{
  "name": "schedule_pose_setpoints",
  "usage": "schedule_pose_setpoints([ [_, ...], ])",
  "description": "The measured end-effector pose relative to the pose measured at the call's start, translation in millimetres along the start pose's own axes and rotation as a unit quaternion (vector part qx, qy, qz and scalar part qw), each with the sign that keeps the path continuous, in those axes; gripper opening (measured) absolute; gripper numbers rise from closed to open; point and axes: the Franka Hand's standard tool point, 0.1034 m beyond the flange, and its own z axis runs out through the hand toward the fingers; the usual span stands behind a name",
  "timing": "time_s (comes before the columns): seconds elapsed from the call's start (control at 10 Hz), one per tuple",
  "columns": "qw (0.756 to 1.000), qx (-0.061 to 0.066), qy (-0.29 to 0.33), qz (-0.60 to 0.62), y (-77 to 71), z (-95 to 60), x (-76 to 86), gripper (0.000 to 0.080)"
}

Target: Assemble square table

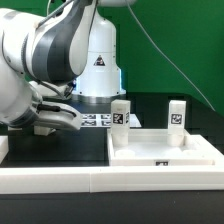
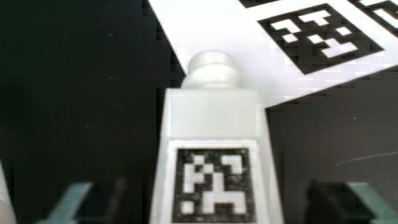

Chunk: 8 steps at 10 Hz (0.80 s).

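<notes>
Your arm [image 1: 45, 50] fills the exterior view's left and hides most of the hand there. On the white base [image 1: 98, 65] behind it you can see a triangle label, but its print is too small to read. The rail [image 1: 60, 182] runs along the front and is cut off at both sides.

The top [image 1: 150, 153] sits just behind the rail on the exterior view's right, open side up. A small dark mark on its front wall cannot be read. The marker board [image 1: 95, 120] lies flat at the foot of the base, partly covered by the arm.

The left leg [image 1: 120, 112] and the right leg [image 1: 177, 114] stand upright at the top's far edge, tags facing the camera. They stand inside the rim, not behind it.

In the wrist view, a third leg [image 2: 214, 125] lies on the black table [image 2: 71, 80], tag face up. Its peg [image 2: 214, 70] reaches the edge of the marker board [image 2: 222, 30]. This leg sits inside your gripper [image 2: 210, 200]. The fingers [image 2: 71, 200] stand apart on either side of it, with a dark gap showing on each side, so nothing is clamped.

All the tags show only black-and-white block patterns, with no letters. The frame cuts off the bottom of the third leg's tag.
</notes>
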Motion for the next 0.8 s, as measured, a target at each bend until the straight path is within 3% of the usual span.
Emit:
schedule_pose_setpoints([
  [0.1, 1.0, -0.001, 0.001, -0.001, -1.3, 0.0, 0.4, 0.0386],
  [0.2, 1.0, -0.003, 0.001, 0.0, -4.8, -0.4, 0.6, 0.0285],
  [0.5, 1.0, -0.012, 0.008, 0.004, -20.2, -8.1, 0.1, 0.0285],
  [0.8, 1.0, -0.024, 0.002, 0.002, -45.8, -39.4, -12.8, 0.0285],
])
